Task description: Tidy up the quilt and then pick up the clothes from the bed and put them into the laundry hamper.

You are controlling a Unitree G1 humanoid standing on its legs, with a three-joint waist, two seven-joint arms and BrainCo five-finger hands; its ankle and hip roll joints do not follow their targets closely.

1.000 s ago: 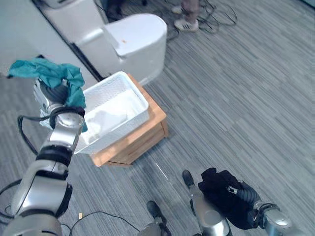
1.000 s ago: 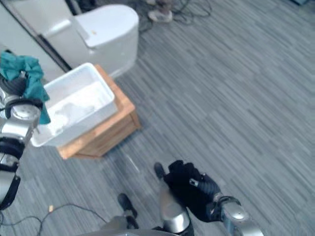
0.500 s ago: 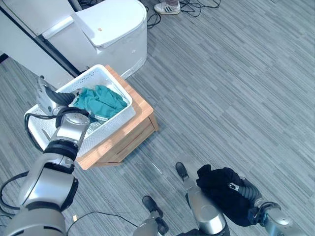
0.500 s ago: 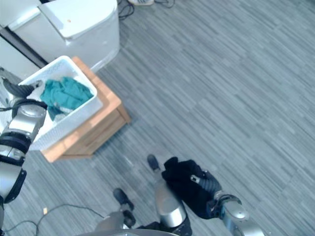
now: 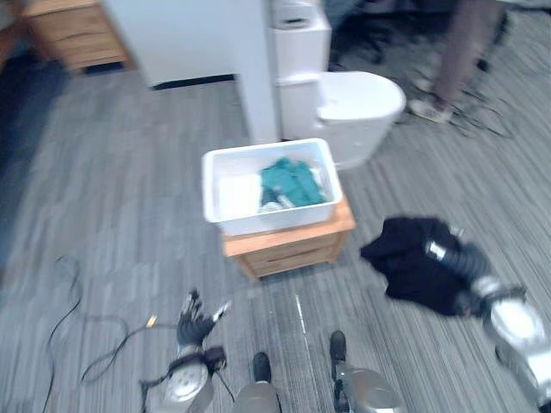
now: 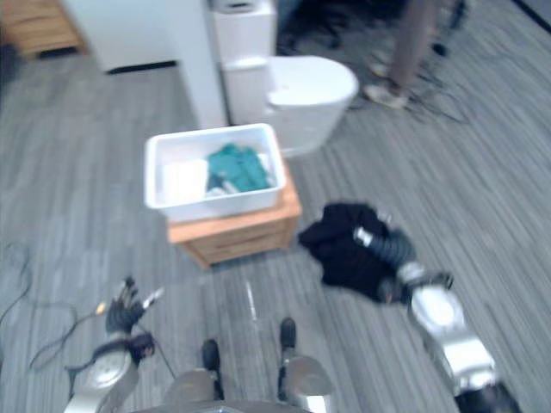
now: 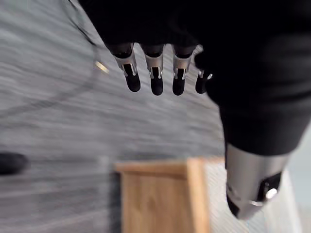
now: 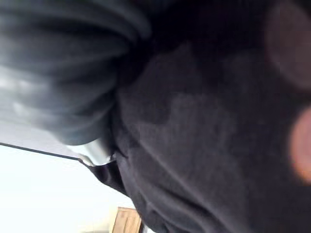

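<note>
Your right hand is clenched on the black garment, right of the white hamper w/ teal cloth inside. Left hand hangs low, fingers relaxed, nothing in it.

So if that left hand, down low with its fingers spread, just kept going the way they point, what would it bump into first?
Probably the wooden stand under the white hamper. The left hand, open, points up the floor towards it, though depth is hard to judge.
</note>
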